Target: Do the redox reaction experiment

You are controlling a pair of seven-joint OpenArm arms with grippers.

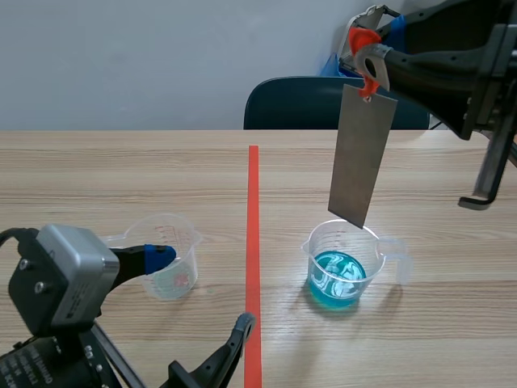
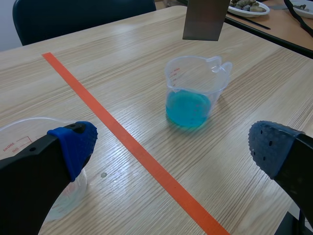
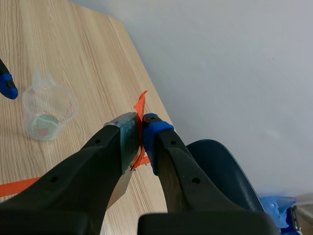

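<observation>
Scene view: the right arm is raised, and its right claw (image 1: 367, 69) sits high above the blue beaker (image 1: 343, 267), which stands on the table (image 1: 121, 178). The claw pinches the orange tag (image 1: 361, 38) at the top of the strip (image 1: 362, 158). The strip hangs slightly tilted, its lower end just above the blue beaker's far rim and not yet in the liquid. The step in hand looks like the dip. I would centre the strip over the mouth first, then go straight down slowly, so its corner misses the rim and the light beaker isn't tipped. The left claw (image 1: 198, 295) sits low, well left of the blue beaker across the tape line (image 1: 253, 202). It is spread wide, with one pad beside the clear beaker (image 1: 166, 263).

Left wrist view: the fingers stand wide apart with nothing between them. The blue beaker (image 2: 193, 93) stands ahead, with the strip (image 2: 203, 19) ending above and just beyond it, apart from the rim.

Right wrist view: the fingers are pressed together on the tag (image 3: 141, 105) and strip (image 3: 119, 188). The blue beaker is hidden and only the clear beaker (image 3: 49, 110) shows
</observation>
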